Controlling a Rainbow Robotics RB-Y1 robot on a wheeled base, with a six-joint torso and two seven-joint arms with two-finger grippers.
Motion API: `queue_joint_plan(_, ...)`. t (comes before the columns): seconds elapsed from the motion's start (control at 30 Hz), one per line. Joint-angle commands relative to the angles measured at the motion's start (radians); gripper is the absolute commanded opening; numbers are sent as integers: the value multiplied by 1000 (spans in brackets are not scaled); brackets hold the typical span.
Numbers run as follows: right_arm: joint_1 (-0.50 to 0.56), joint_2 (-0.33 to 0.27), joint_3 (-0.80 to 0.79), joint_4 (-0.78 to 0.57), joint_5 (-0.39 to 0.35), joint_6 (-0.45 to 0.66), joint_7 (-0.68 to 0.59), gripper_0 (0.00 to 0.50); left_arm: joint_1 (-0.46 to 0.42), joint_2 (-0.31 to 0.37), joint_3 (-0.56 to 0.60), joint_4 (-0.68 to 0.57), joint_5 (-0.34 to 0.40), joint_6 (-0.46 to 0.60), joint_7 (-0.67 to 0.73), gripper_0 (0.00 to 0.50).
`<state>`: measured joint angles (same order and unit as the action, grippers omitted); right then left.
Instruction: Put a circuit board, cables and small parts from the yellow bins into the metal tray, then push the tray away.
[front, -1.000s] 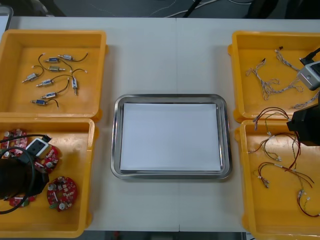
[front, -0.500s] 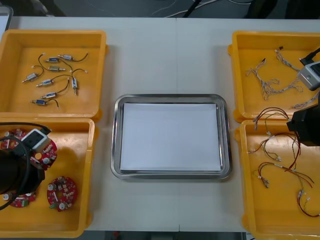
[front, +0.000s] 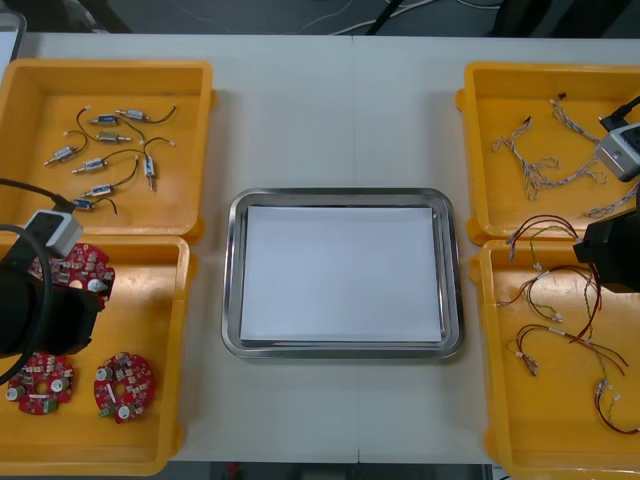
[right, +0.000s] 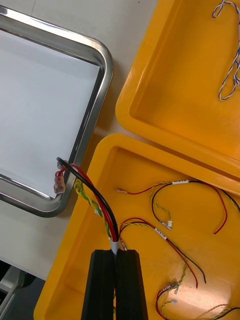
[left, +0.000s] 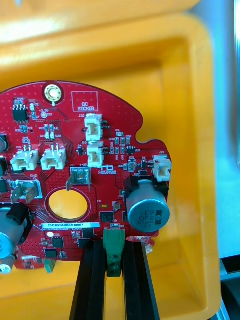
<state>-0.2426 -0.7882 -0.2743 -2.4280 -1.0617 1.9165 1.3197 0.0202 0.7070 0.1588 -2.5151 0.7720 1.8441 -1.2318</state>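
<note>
Board (left: 90, 165): red, round; lower left of the front view, in bin (front: 160, 400). Light, stiff, component-studded, likely fragile; best held by the rim. Left gripper (left: 114, 244) fingers pinch its green edge connector (left: 114, 260). Right gripper (right: 118, 257), right edge: fingers pinching a limp cable (right: 95, 200).

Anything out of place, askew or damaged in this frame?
Nothing spilled, askew or broken. One oddity: the left gripper holds its circuit board over the near left bin by a small green part at the board's rim, a thin-looking hold. The right gripper is shut on a red and yellow cable above the near right bin.
</note>
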Motion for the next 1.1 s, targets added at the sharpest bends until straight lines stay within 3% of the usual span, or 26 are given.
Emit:
queue_joint_plan(0.03, 12, -40, 10, -26, -6, 3, -24, 0, -157, -23, -111, -39, -8, 60, 180, 0)
queue_joint_plan(0.2, 12, -40, 10, -26, -6, 3, -24, 0, -326, -66, -312, -16, -111, 76, 390, 0)
queue_joint_plan(0.4, 12, -40, 10, -26, -6, 3, -24, 0, -473, -162, -515, 96, -258, 76, 511, 0)
queue_joint_plan(0.53, 12, -40, 10, -26, -6, 3, -24, 0, -513, -235, -599, 185, -358, 76, 526, 0)
queue_joint_plan(0.83, 12, -40, 10, -26, -6, 3, -24, 0, -569, -360, -736, 381, -500, 53, 526, 0)
queue_joint_plan(1.1, 12, -40, 10, -26, -6, 3, -24, 0, -554, -417, -808, 421, -522, 40, 535, 0)
